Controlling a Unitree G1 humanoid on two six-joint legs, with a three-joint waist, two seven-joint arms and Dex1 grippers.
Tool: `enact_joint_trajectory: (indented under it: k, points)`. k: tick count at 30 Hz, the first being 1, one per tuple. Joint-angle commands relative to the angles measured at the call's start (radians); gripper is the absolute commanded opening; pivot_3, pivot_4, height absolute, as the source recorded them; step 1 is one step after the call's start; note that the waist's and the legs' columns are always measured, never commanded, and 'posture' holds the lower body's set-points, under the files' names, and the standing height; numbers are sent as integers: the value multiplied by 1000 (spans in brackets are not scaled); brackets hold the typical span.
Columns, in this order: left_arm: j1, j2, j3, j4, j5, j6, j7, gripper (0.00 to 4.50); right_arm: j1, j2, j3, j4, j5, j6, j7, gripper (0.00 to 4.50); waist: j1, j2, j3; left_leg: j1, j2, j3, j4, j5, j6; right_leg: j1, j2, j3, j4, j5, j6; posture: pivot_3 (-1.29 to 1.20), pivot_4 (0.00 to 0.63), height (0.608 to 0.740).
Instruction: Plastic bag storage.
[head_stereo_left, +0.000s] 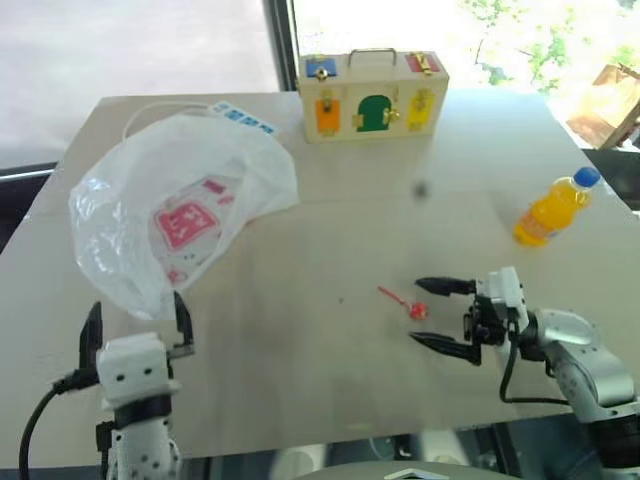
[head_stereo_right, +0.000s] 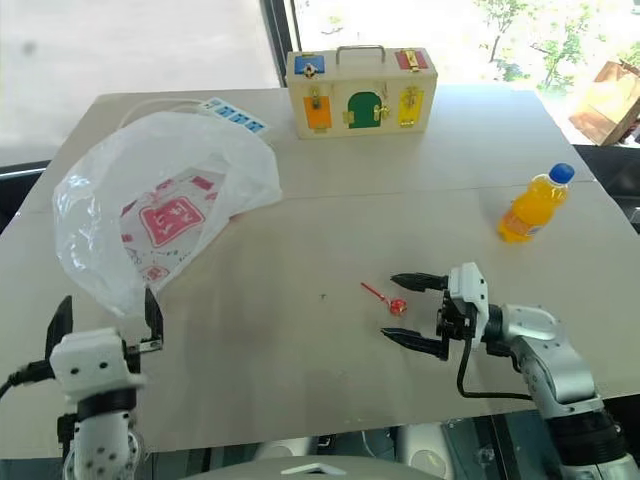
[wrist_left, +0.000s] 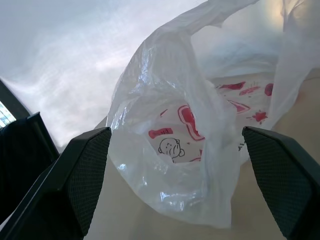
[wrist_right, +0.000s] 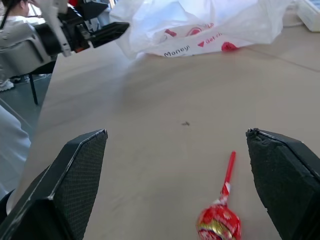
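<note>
the plastic bag (head_stereo_left: 180, 215) lies loose and puffed at the desk's (head_stereo_left: 330, 340) left edge, not yet gathered, so this reads as the approach step. the left gripper (head_stereo_left: 136, 322) hovers just short of it, jaws apart, empty; the right gripper (head_stereo_left: 440, 314), also spread and empty, sits beside one lollipop (head_stereo_left: 405, 303). next: pinch the bag's near fold. one wooden box (head_stereo_left: 372, 95), one orange bottle (head_stereo_left: 553, 209).

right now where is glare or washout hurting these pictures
Left eye view: the window behind the wooden latch box is blown out white, and the tabletop carries a pale sheen. Left wrist view: backlight washes out the plastic bag at its upper folds. Right wrist view: the lollipop reads clearly.
</note>
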Motion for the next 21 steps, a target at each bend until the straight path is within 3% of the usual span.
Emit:
enact_joint_trajectory:
  k: [1, 7, 17, 21]
  points:
    - [-9, 1, 14, 12, -29, 35, 4, 4426, -37, 5, -4, -41, 19, 8, 4, 4500, 0, 0, 0, 0, 0, 0, 1, 0, 0, 0, 0, 0, 0, 0, 0, 0, 150, 739]
    - [-36, 17, 13, 22, -52, 40, -7, 4426, -48, 7, -5, -21, 9, 0, 16, 4500, 3, -1, 0, -1, 0, -1, 1, 0, 0, 0, 0, -1, 0, 1, 1, 0, 150, 739]
    - [-36, 11, 13, -2, -58, 37, 2, 171, -35, -23, -17, 2, -48, -12, 10, 4500, 2, 0, 0, 0, 0, -1, 2, 0, 0, 0, -1, 0, 2, 1, 0, 0, 150, 739]
    - [-38, 11, 10, -8, -61, 40, 0, 33, -16, -55, -3, 28, -111, -36, 7, 4500, 3, -1, 0, 0, 0, 0, 3, 0, 0, 0, -1, 0, 2, 1, 0, 0, 150, 739]
